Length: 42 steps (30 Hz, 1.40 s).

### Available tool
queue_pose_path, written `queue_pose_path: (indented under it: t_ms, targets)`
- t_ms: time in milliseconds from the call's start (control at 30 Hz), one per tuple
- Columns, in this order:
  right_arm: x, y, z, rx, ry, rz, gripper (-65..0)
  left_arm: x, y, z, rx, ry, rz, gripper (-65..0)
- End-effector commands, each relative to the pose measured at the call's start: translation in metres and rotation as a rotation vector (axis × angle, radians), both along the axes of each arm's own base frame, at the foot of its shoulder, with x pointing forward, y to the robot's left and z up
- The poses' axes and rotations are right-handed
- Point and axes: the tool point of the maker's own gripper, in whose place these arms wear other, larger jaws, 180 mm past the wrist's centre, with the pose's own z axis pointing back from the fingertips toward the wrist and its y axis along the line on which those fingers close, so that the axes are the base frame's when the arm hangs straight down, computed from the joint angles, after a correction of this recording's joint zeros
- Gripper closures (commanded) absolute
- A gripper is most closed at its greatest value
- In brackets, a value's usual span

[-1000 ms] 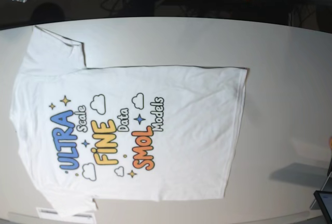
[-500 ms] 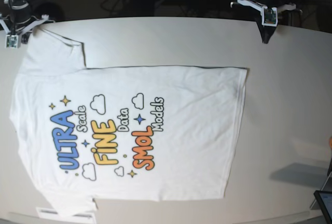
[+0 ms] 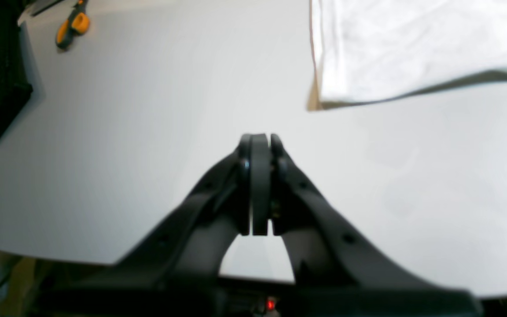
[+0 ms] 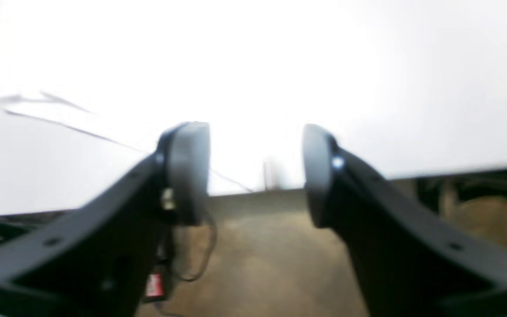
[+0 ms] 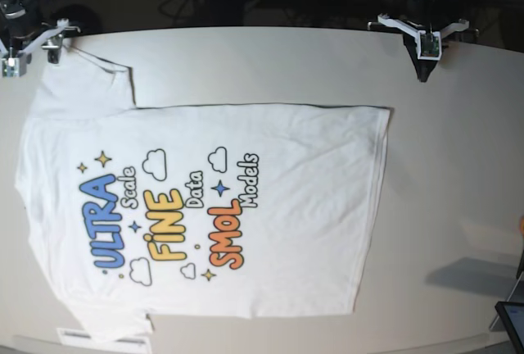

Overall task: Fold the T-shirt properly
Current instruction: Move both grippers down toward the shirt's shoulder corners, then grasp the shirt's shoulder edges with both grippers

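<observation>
Item, left hand [image 3: 260, 141]: we find its fingers pressed together over bare table [image 3: 148, 132], T-shirt [image 5: 213, 206] hem corner just ahead. Item, right hand [image 4: 253, 171]: fingers apart, nothing between, the shirt's sleeve just beyond, print upward.

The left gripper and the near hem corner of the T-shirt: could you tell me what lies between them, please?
Only bare table, as the left wrist view shows: the left gripper is apart from the T-shirt.
</observation>
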Motion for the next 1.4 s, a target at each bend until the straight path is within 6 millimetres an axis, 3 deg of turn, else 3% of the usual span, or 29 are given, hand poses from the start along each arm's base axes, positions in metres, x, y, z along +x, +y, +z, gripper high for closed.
queue_pose_path:
  t_ms: [0, 100, 200, 400, 933, 1367]
  targets:
    - [0.003, -0.008, 0.012, -0.010, -0.041, -0.012, -37.1, 0.001, 0.001, 0.009, 0.013, -0.028, -0.008, 0.0]
    - [-0.001, -0.013, 0.020, 0.039, -0.085, -0.054, -41.8, 0.001, 0.001, 0.009, 0.014, -0.029, -0.009, 0.0]
    - [-0.007, -0.024, 0.028, 0.072, -0.081, -0.072, -42.4, 0.005, 0.001, 0.011, 0.014, -0.042, -0.008, 0.0]
    - [-0.009, -0.015, 0.038, 0.216, -0.123, -0.078, -42.7, 0.007, 0.004, 0.010, 0.019, -0.042, -0.005, 0.0]
    - [-0.018, -0.004, -0.019, 0.425, -0.016, -0.156, -42.8, 0.004, 0.005, 0.007, 0.019, -0.031, -0.003, 0.0]
    - [-0.007, -0.017, -0.022, 0.389, 0.003, -0.161, -42.8, 0.002, 0.005, 0.006, 0.018, -0.024, -0.004, 0.0]
